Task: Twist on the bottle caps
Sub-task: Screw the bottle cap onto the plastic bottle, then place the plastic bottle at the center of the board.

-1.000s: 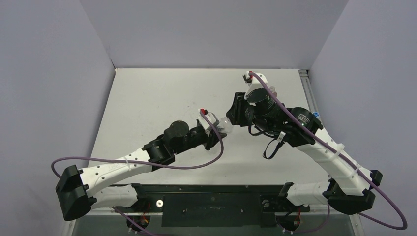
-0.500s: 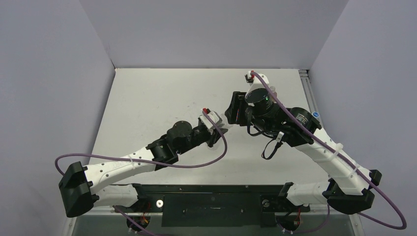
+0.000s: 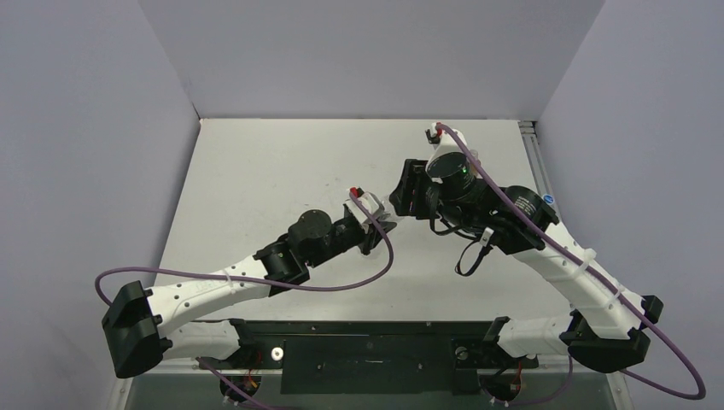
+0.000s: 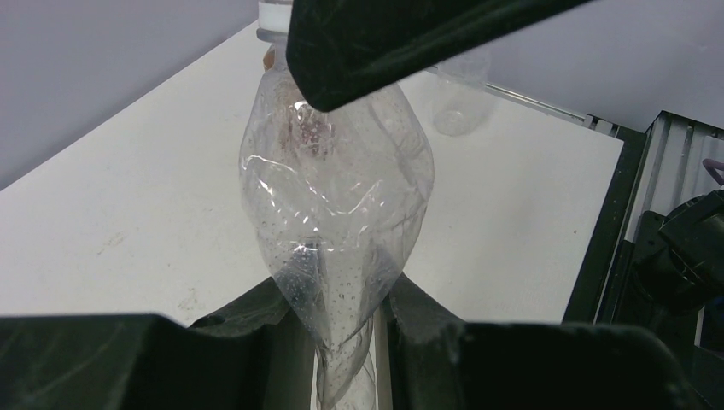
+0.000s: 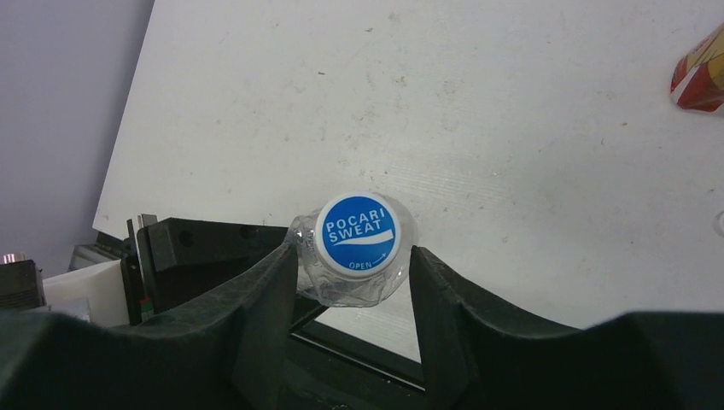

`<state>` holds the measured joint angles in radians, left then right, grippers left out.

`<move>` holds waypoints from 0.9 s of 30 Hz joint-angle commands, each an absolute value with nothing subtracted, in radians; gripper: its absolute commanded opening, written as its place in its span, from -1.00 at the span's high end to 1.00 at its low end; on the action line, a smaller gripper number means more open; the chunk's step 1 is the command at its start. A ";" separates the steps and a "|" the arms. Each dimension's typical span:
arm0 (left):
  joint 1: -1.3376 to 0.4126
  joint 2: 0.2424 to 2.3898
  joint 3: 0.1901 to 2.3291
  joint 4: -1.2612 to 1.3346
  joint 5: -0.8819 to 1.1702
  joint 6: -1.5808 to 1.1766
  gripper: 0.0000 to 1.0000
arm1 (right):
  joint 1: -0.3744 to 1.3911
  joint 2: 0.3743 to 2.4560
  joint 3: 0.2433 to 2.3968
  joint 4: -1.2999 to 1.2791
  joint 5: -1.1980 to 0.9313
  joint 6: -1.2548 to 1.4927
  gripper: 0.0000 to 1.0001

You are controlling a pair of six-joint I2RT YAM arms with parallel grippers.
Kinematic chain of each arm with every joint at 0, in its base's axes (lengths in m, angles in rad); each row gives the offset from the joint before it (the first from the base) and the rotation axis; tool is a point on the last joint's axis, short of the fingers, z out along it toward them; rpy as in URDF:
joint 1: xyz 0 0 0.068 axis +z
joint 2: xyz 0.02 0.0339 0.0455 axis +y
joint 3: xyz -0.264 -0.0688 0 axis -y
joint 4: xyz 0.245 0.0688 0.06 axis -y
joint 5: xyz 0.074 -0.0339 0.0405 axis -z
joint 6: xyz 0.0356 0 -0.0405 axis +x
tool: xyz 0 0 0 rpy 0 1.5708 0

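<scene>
Clear bottle (image 4: pixel 337 188) is clamped in left hand (image 4: pixel 337 295), jaws squeezed tight on its lower body, so the plastic is crumpled and pinched thin between the fingers (image 4: pixel 256 316). Bottle is held out over the bench (image 4: pixel 102 222), neck pointing away from the left wrist camera toward right hand (image 5: pixel 352 254). Blue-and-white cap (image 5: pixel 359 235), printed POCARI SWEAT, sits on the bottle's neck, face toward the right wrist camera; cannot tell how far it is threaded on. Right hand is partly open, one finger on each side of the cap, slim gap on both sides, gripping nothing. Its fingertips reach about to the bottle's shoulder; contact there is unclear. In the left wrist view one black right-hand finger (image 4: pixel 410 43) crosses above the bottle's top. In the top view both arms meet over mid-bench, left arm (image 3: pixel 222 286) coming from lower left, right arm (image 3: pixel 555 248) from the right, hands tip to tip. Amber bottle (image 5: pixel 702 77), only its red-banded end showing, sits on the bench at the far right edge of the right wrist view, well apart from both hands.
</scene>
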<state>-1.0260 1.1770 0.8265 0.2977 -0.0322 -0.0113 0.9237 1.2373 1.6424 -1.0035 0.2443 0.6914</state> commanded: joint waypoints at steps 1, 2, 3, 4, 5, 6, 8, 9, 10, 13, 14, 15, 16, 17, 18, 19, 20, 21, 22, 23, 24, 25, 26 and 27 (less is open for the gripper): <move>-1.026 1.155 0.812 0.377 -0.005 -0.005 1.00 | 0.907 1.222 1.641 -0.962 0.230 0.700 0.11; -1.026 1.155 0.812 0.377 -0.001 -0.005 1.00 | 0.906 1.221 1.632 -0.958 0.230 0.701 0.19; -1.026 1.154 0.812 0.372 -0.001 -0.005 1.00 | 0.905 1.218 1.628 -0.956 0.229 0.703 0.21; -1.026 1.154 0.812 0.372 0.000 -0.005 1.00 | 0.903 1.217 1.619 -0.952 0.227 0.704 0.25; -1.026 1.154 0.810 0.373 0.000 -0.005 1.00 | 0.903 1.215 1.617 -0.949 0.223 0.705 0.27; -1.026 1.154 0.809 0.374 0.000 -0.005 1.00 | 0.902 1.215 1.611 -0.947 0.220 0.706 0.32; -1.027 1.155 0.806 0.380 0.012 -0.005 1.00 | 0.903 1.212 1.602 -0.946 0.222 0.708 0.40; -1.028 1.153 0.804 0.387 0.017 -0.005 1.00 | 0.903 1.209 1.598 -0.947 0.226 0.709 0.47; -1.028 1.152 0.804 0.389 0.021 -0.006 1.00 | 0.903 1.207 1.593 -0.952 0.239 0.708 0.64; -1.027 1.149 0.814 0.362 0.014 -0.026 -0.02 | 0.900 1.194 1.588 -0.980 0.297 0.704 0.91; -1.027 1.143 0.826 0.347 0.011 -0.034 -0.29 | 0.897 1.189 1.575 -0.998 0.338 0.703 0.99; -1.026 1.140 0.833 0.313 -0.003 -0.047 -0.87 | 0.890 1.176 1.565 -1.004 0.357 0.703 1.00; -1.025 1.134 0.850 0.290 -0.013 -0.059 -0.97 | 0.885 1.154 1.536 -1.012 0.392 0.702 1.00; -1.022 1.129 0.857 0.242 -0.025 -0.061 -0.96 | 0.876 1.139 1.518 -1.013 0.412 0.702 1.00; -1.020 1.114 0.864 0.204 -0.030 -0.064 -0.94 | 0.872 1.109 1.475 -1.015 0.454 0.703 1.00; -1.015 1.104 0.865 0.188 -0.050 -0.067 -0.93 | 0.867 1.093 1.454 -1.019 0.481 0.705 1.00; -1.010 1.078 0.859 0.162 -0.059 -0.074 -0.93 | 0.864 1.060 1.408 -1.029 0.544 0.712 1.00; -0.994 1.064 0.855 0.151 -0.070 -0.081 -0.93 | 0.861 1.042 1.359 -1.036 0.577 0.717 1.00; -0.970 1.036 0.846 0.130 -0.070 -0.094 -0.93 | 0.858 1.004 1.334 -1.036 0.648 0.728 1.00; -0.954 1.022 0.842 0.120 -0.061 -0.102 -0.93 | 0.848 0.985 1.280 -1.034 0.678 0.730 1.00; -0.921 0.999 0.836 0.101 -0.051 -0.118 -0.93 | 0.840 0.947 1.254 -1.029 0.734 0.737 1.00; -0.904 0.989 0.833 0.090 -0.022 -0.125 -0.93 | 0.823 0.928 1.198 -1.012 0.755 0.739 1.00; -0.872 0.976 0.834 0.069 -0.011 -0.138 -0.93 | 0.811 0.896 1.170 -1.002 0.791 0.744 1.00; -0.859 0.970 0.835 0.058 0.027 -0.143 -0.93 | 0.796 0.880 1.117 -0.978 0.813 0.749 1.00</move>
